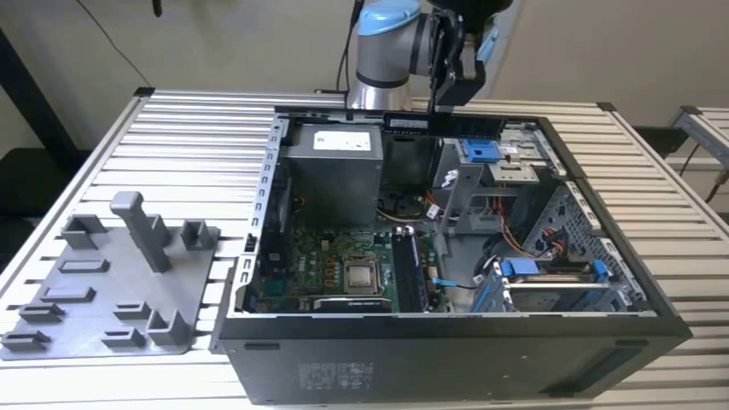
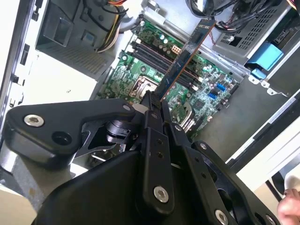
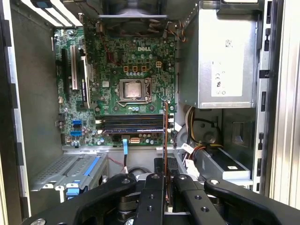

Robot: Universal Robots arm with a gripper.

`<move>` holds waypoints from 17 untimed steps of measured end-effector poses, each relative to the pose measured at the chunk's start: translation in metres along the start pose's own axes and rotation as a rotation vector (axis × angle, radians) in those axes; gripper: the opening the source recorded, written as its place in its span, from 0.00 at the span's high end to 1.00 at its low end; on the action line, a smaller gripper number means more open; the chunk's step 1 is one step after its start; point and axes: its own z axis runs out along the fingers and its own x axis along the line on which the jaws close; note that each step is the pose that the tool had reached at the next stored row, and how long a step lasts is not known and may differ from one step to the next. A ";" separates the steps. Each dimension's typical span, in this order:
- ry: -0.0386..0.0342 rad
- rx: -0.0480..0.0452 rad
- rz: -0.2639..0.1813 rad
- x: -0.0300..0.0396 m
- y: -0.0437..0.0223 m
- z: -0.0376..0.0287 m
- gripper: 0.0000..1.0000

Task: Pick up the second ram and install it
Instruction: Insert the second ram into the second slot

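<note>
Dark green-black and flat, the second ram (image 1: 446, 125) is off the table and in the air. In the exterior view it is held level above the far edge of the open computer case (image 1: 456, 314). The gripper (image 2: 157, 102) is closed on it: the jaws pinch the board's flat faces, and in the second wrist view much of its length projects past the fingertips. Below the board lies the motherboard (image 3: 117, 56), with the memory slots (image 3: 131, 125) next to the square silver processor chip (image 3: 132, 89). The board is well apart from those slots; no edge touches them. One slot appears to carry a seated module (image 1: 408, 269) already, though this cannot be confirmed. Status: pickup complete; seating in a slot not yet done. A grey fixture tray (image 1: 114, 290) lies beside the case, on the exterior view's left.
</note>
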 end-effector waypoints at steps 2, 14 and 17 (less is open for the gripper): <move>0.0000 0.0000 0.000 -0.0001 0.0000 0.0000 0.86; 0.0017 0.0035 0.087 0.0000 0.0000 0.0000 0.86; 0.0024 0.0049 0.123 0.0000 0.0000 0.0001 0.86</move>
